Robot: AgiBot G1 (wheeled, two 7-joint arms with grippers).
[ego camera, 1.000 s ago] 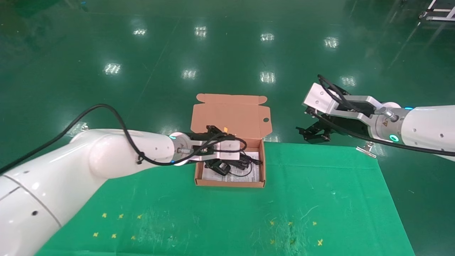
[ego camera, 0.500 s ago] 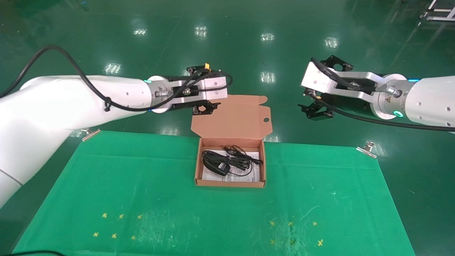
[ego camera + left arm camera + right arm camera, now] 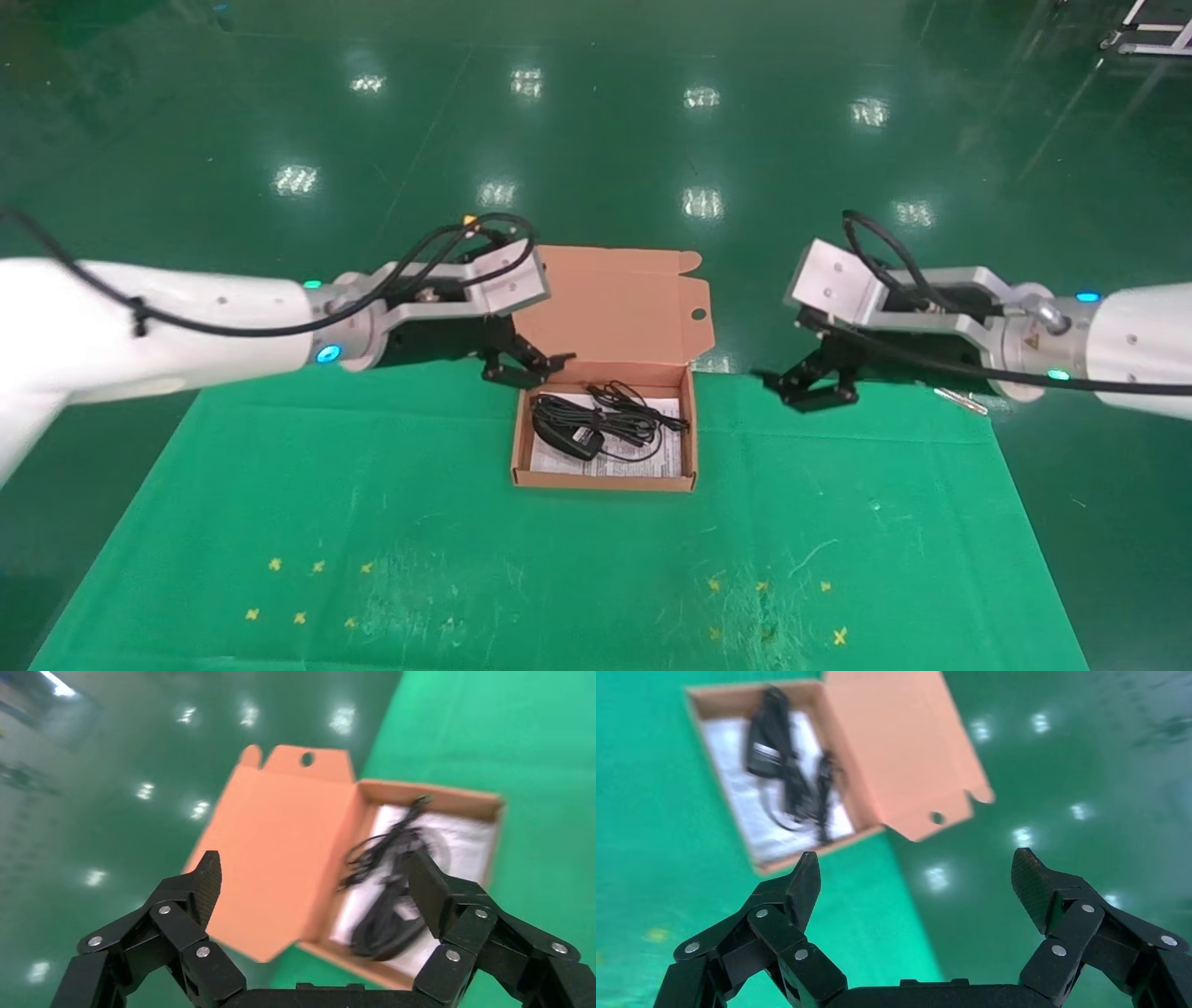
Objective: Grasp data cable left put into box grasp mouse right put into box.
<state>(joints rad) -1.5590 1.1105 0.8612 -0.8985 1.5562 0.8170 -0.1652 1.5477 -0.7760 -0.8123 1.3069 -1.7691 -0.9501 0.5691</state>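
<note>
Left gripper [image 3: 526,365] at the far edge of the green mat [image 3: 279,485], just off the box's left far corner, fingers spread wide with nothing between them; same gape in the left wrist view [image 3: 313,888], where one fingertip [image 3: 207,878] overlaps the flap and the other overlaps the tray. Immediately to the right of that gripper, the box [image 3: 521,447], open, orange-brown, its hinged lid [image 3: 615,303] thrown back beyond the mat's far edge. Inside the tray, on a white printed sheet [image 3: 643,461], the mouse [image 3: 570,438] toward the side nearer the left gripper, black, cord trailing around it. Beside it, toward the side nearer the right gripper, the data cable [image 3: 633,421], a dark bundle of loops touching or overlapping the mouse's cord; exact boundary between the two hard to tell. Both lying free, untouched by either gripper. Farther right, well apart from the box, right gripper [image 3: 819,387] at the mat's far edge, likewise splayed and empty; wide gap confirmed in the right wrist view [image 3: 916,881], with the box [image 3: 772,864] seen off beyond one fingertip [image 3: 807,874]. Behind the right gripper, near the mat's far right corner, a small metal clip [image 3: 964,401].
</note>
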